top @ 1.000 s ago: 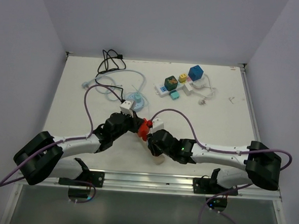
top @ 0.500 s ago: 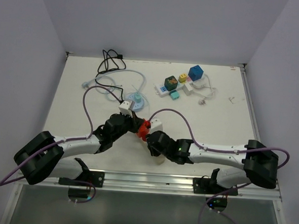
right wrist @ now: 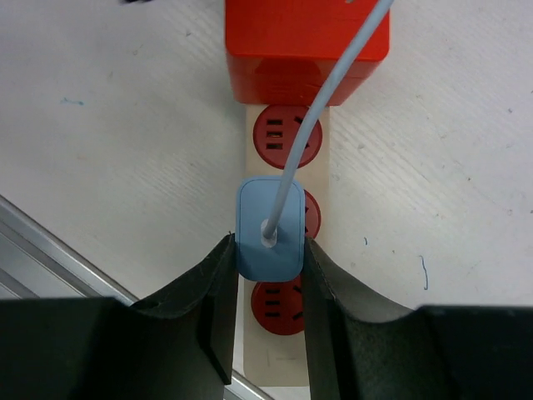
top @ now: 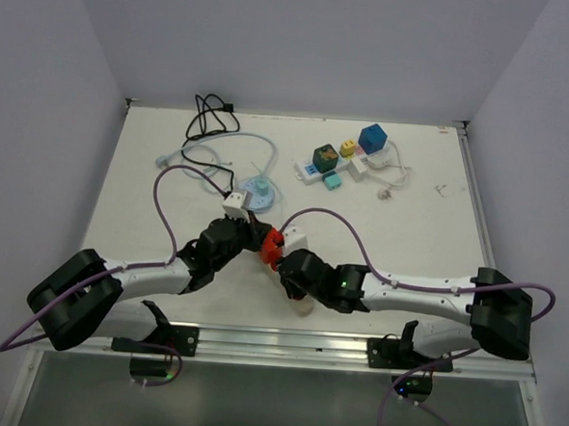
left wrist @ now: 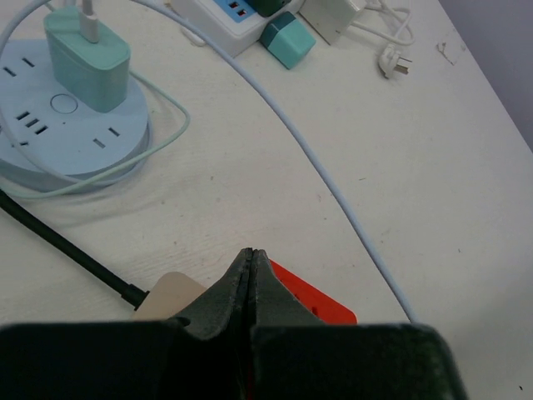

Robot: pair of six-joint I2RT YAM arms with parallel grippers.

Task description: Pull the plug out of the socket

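Plug point(right wrist: 268, 223) pinched by the right hand point(right wrist: 266, 250), seated in the power strip point(right wrist: 271, 357) near the counter's near edge; left hand point(left wrist: 251, 265) pressed together over the red block point(left wrist: 310, 302).

Both arms are built alike. The left arm point(top: 145, 277) and the right arm point(top: 415, 291) have slim white shells on the long links, broken up by chunky matte-black joint housings. The bulkiest is a rounded black drum point(top: 72, 297) at the left shoulder, with its twin point(top: 499, 313) on the right. A lilac cable point(top: 164, 201) arcs loose above the left arm, and a matching one point(top: 356, 232) runs above the right. A tiny green light point(top: 346, 285) glows on the right arm's black wrist section. The left gripper point(left wrist: 251, 262) has dark grey fingers point(left wrist: 225, 292) tapering to thin edges. The right gripper point(right wrist: 267, 247) has thicker black fingers point(right wrist: 212, 292) with smooth, curved faces.
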